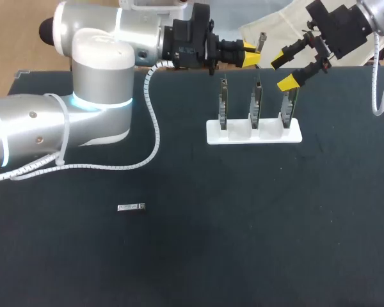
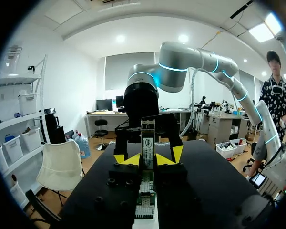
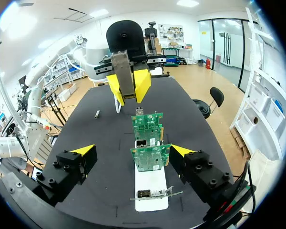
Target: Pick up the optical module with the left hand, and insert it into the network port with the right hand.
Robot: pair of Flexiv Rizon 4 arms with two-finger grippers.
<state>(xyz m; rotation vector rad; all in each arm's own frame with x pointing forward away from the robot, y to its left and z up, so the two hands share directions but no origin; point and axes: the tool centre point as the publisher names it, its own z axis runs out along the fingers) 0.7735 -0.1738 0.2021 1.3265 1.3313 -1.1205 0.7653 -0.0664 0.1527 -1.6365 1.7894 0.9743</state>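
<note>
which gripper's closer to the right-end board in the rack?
Right. The right gripper hangs near that board with open fingers; the left gripper, holding an optical module, hangs nearer the middle of the rack.

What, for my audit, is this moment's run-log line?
left claw: shut on optical module | right claw: open, at end board | second module: on table

Robotics lab: robot arms (image 1: 96,77), circuit boards (image 3: 150,157)

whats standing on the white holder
Three green circuit boards stand upright in a row on the white holder. The right gripper hides the rightmost board's top in the head view.
</note>
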